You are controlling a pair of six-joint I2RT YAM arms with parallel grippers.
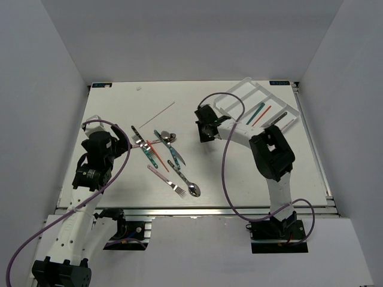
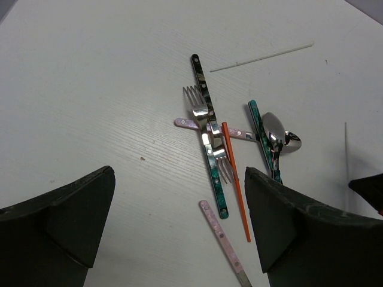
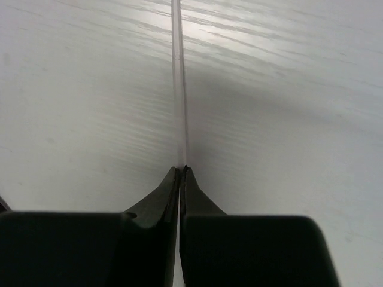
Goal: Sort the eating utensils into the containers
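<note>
**Desk:** Utensils [image 1: 161,154], where do they sit?

**Me:** I see my left gripper [image 2: 178,179] spread wide above the table [image 1: 108,107], gripping nothing. Just right of it they lie crossed in a loose pile, an orange stick [image 2: 236,179] among them. 1 white stick [image 1: 157,112] lies apart behind the pile.

**Desk:** And the right side?

**Me:** My right gripper [image 3: 181,170] is pinched tight onto a thin clear stick [image 3: 178,89], low over the table. Farther right, at the back corner, the tray [image 1: 251,89] holds 3 pieces in its compartments.
</note>
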